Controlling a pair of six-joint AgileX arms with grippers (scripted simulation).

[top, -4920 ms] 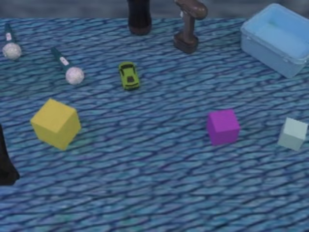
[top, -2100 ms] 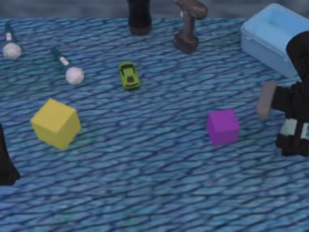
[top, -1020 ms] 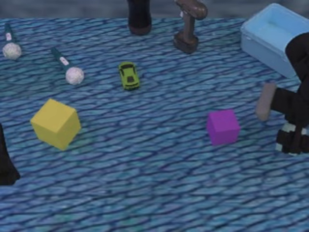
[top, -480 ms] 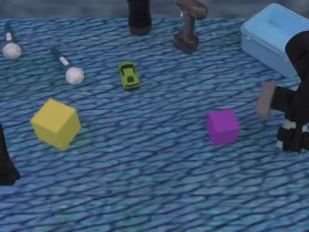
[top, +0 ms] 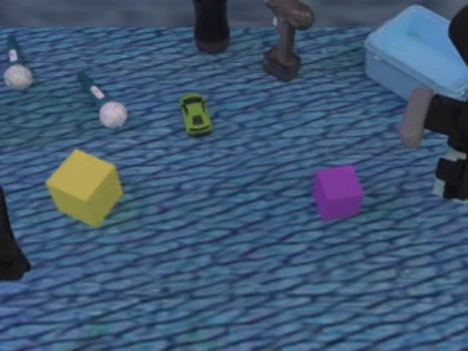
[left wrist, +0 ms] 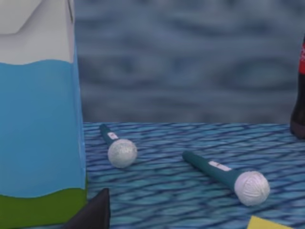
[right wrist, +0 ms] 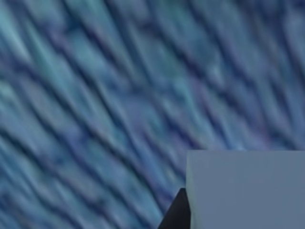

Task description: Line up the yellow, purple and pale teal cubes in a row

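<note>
The yellow cube [top: 84, 186] rests at the left of the table; a corner of the yellow cube [left wrist: 269, 223] shows in the left wrist view. Right of the middle sits the purple cube [top: 338, 191]. At the right edge, my right gripper [top: 455, 175] hangs above the cloth, shut on the pale teal cube [right wrist: 245, 191], which fills a corner of the right wrist view beside a dark fingertip [right wrist: 180, 214]. From above, the gripper hides that cube almost fully. My left gripper [top: 9, 252] is parked at the left edge, open.
A light blue lidded box [top: 413, 58] stands at the back right, just behind the right arm. A lime-green toy car [top: 195, 115], two microphones [top: 102, 102] [top: 16, 69], a dark bottle [top: 210, 25] and a brown tool [top: 287, 44] lie along the back. A carton [left wrist: 40, 119] stands beside the left gripper.
My right arm came in from the right and closed on the pale teal cube. It has now risen and drawn back toward the blue box, and the cube's spot on the cloth is bare.
</note>
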